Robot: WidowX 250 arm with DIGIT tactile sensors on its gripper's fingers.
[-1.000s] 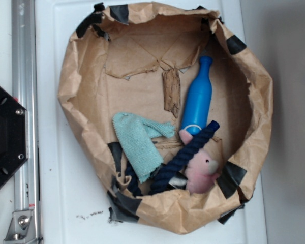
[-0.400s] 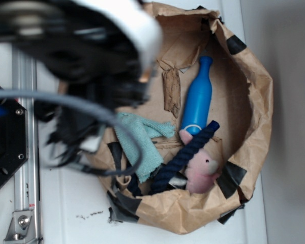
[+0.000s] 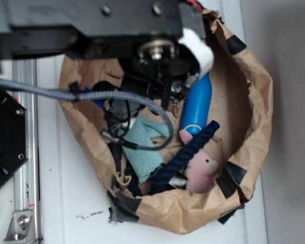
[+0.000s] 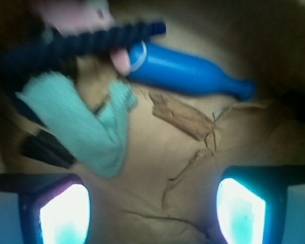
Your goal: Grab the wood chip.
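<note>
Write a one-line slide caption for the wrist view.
Open hand poised above the wood chip, which lies beside the blue bottle and teal cloth in a paper-lined bin.

No legible text or markings.

Arm: we see the robot arm [image 3: 107,25] fill the upper left and top centre of the exterior frame, where a second ago only the bin showed; 0.4 s ago it sat further left as a blur.
Wood chip: we no longer see it in the exterior view, since the arm now covers it; in the wrist view the wood chip [image 4: 182,116] lies at centre.
Blue bottle: we now see only the lower body of the blue bottle [image 3: 197,104]; its neck has gone under the arm.
Cable: the grey cable [image 3: 91,95] now crosses the left middle, reaching the teal cloth [image 3: 142,147].
</note>
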